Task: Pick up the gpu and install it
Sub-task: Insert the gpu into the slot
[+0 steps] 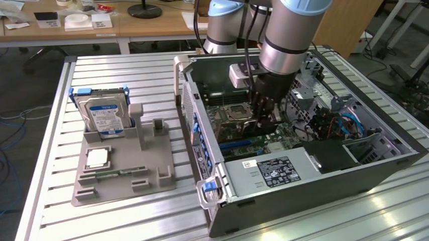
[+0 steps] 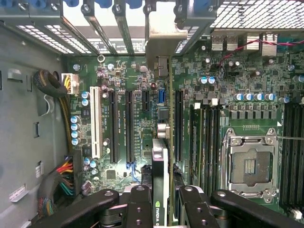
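Observation:
My gripper is shut on the gpu, which I see edge-on between the two black fingers. The card stands upright over the green motherboard, running parallel to the long black expansion slots. Its silver end bracket sits against the rear slot openings of the case. Whether the card's edge touches a slot, I cannot tell. In the exterior view the gripper reaches down into the open computer case, just in front of the processor socket.
A grey parts holder lies on the slatted table at the exterior view's left, carrying an upright hard drive, a processor chip and a memory stick. Case walls, cable bundles and the power supply crowd the gripper.

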